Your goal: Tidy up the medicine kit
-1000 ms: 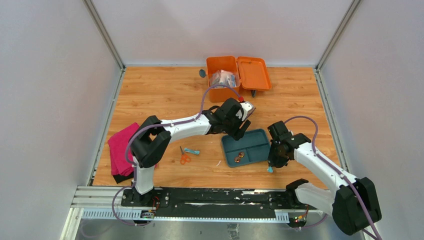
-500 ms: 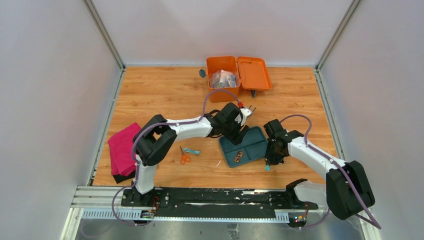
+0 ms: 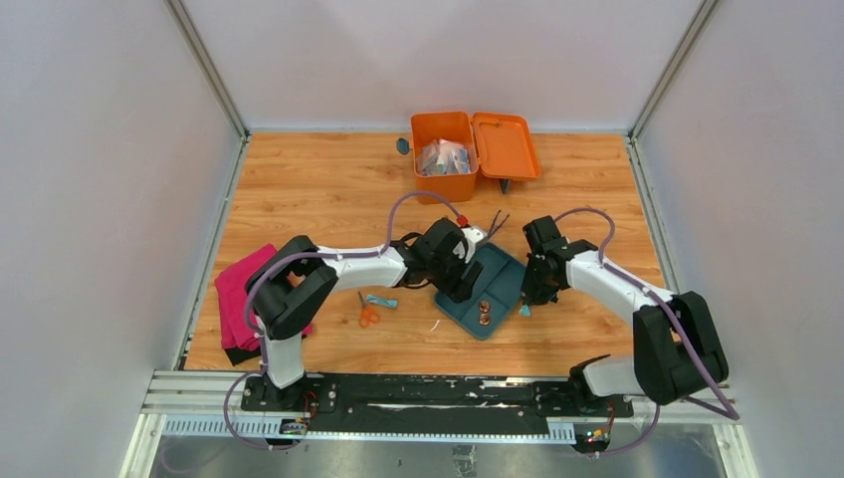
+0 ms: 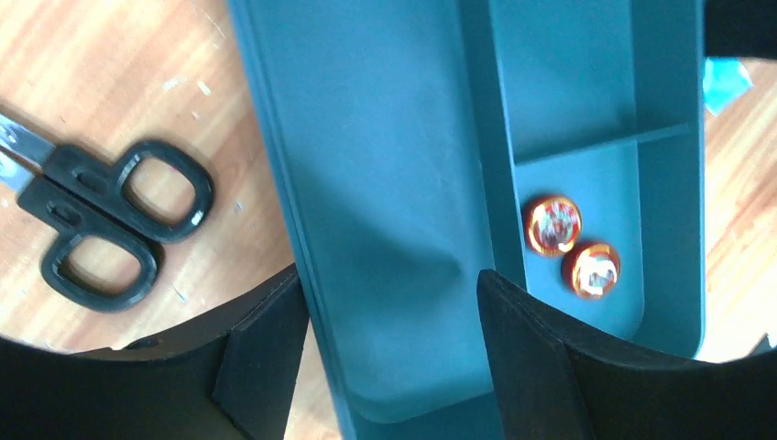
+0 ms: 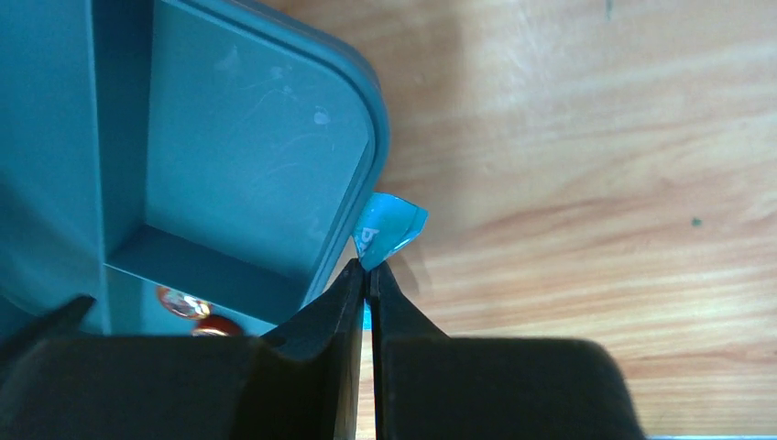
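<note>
Left gripper (image 4: 389, 312) sits wide across the teal tray's (image 3: 503, 271) big compartment, one finger outside the rim and one at the divider, not gripping it. Tray has swung from square-on a second ago to a diamond angle. Right gripper (image 5: 368, 275), pinched tight on a small teal packet (image 5: 389, 227), has moved in to the tray's right corner; medicine kit (image 3: 438, 187) is unchanged at the table's far edge, lid open.
</note>
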Tool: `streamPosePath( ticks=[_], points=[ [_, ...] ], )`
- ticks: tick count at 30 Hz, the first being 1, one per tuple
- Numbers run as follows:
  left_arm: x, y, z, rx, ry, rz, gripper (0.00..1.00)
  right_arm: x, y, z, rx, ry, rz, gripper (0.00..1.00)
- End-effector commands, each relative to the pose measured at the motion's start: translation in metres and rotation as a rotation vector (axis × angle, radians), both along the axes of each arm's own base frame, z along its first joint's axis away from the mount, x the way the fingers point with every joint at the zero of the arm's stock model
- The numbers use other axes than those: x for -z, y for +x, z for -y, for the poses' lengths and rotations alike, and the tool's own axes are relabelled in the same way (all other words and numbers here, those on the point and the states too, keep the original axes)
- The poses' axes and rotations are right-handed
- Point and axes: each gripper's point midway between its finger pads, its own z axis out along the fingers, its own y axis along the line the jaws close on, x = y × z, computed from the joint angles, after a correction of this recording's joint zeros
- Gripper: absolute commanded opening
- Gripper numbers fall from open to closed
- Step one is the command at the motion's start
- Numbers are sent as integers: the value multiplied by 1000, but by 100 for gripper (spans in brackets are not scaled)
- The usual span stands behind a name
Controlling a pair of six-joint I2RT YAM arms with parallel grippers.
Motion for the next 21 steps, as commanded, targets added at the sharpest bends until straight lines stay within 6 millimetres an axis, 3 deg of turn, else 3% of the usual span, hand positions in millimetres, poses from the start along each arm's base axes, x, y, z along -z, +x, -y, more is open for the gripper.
streamPosePath(
  ticks=[1,8,12,15,18,21],
  points=[
    [-11,-24,3,9,-57,-47,71,-6,25,-5,-36,12,29,0],
    [-20,-44,0,-12,-92,-75,72,-12,42,2,-74,-25,32,0],
    [-27,-36,-14,-119,-64,-50,72,-20,38,34,-76,-186,23,0],
    [-43,-28,-27,-191,-39,-10,72,-39,41,46,-87,-249,60,0],
    [-66,-18,-44,-284,-29,50,73,-61,49,39,-132,-215,121,0],
    [-86,-10,-73,-425,-11,116,75,-77,54,15,-161,-91,167,0]
  ],
)
